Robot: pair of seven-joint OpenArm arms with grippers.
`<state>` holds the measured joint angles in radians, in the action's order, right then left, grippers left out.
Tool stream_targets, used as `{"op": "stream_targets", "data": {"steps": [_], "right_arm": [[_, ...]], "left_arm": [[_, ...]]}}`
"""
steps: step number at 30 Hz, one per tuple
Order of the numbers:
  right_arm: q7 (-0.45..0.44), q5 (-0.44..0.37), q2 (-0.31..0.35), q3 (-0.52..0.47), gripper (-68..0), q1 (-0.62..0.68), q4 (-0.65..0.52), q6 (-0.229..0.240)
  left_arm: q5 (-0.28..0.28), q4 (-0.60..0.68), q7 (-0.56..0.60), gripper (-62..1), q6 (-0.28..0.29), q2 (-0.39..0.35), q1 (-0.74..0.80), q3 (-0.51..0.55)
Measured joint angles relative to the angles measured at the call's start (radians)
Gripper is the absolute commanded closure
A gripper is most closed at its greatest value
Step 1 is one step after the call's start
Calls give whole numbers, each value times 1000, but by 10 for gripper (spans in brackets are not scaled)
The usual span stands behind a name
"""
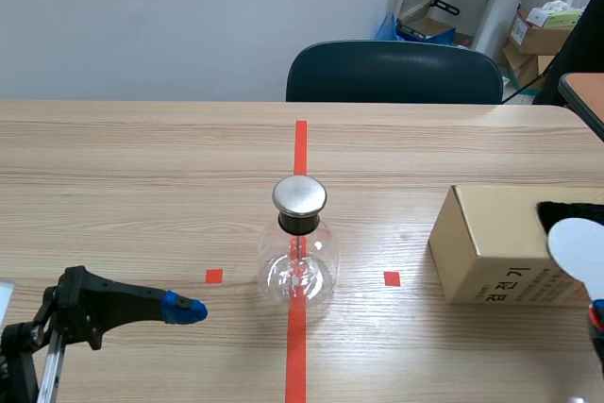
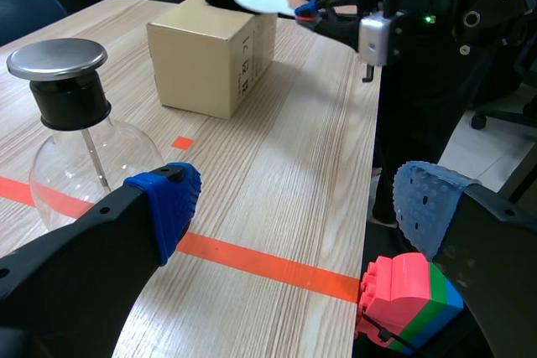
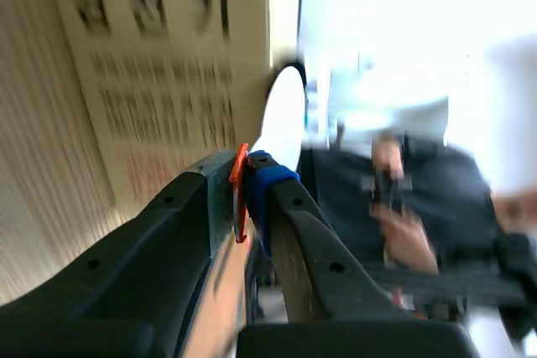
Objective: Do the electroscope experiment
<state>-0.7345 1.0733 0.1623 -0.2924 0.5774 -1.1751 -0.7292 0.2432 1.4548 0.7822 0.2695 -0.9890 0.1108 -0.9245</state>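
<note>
The electroscope (image 1: 300,254) is a round glass flask with a black neck and a flat metal cap (image 1: 299,195); it stands on the red tape line at mid-table. My left gripper (image 1: 185,309) is partly open and raised, left of the flask; in its wrist view its fingers (image 2: 164,203) are spread with nothing between them and the electroscope (image 2: 75,148) lies beside them. My right gripper (image 3: 250,180) is shut on the orange handle of a white disc paddle (image 3: 281,119). The disc (image 1: 578,247) hovers over the cardboard box (image 1: 495,247), by a black patch (image 1: 566,207) on its top.
A dark chair (image 1: 394,73) stands behind the far table edge. The table's right edge runs close past the box (image 2: 214,52). A pink, green and blue block (image 2: 411,295) sits just off the near edge under my left gripper's finger. Small red tape squares (image 1: 392,278) flank the flask.
</note>
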Motion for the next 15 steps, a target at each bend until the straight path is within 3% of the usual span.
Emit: {"op": "stream_targets", "data": {"steps": [2, 5, 7, 9, 13, 15], "right_arm": [[38, 1, -1, 0, -6, 0, 0, 0], [223, -2, -2, 2, -6, 0, 0, 0], [293, -10, -1, -1, -6, 0, 0, 1], [270, -10, 0, -1, -6, 0, 0, 1], [32, 2, 2, -1, -6, 0, 0, 0], [-33, 5, 1, 0, -6, 0, 0, 0]], "left_arm": [[0, 0, 0, -497, 0, 0, 0, 0], [0, 0, 0, -497, 0, 0, 0, 0], [0, 0, 0, -497, 0, 0, 0, 0], [0, 0, -3, -497, 0, 0, 0, 0], [0, 0, -3, -497, 0, 0, 0, 0], [0, 0, -3, -497, 0, 0, 0, 0]]}}
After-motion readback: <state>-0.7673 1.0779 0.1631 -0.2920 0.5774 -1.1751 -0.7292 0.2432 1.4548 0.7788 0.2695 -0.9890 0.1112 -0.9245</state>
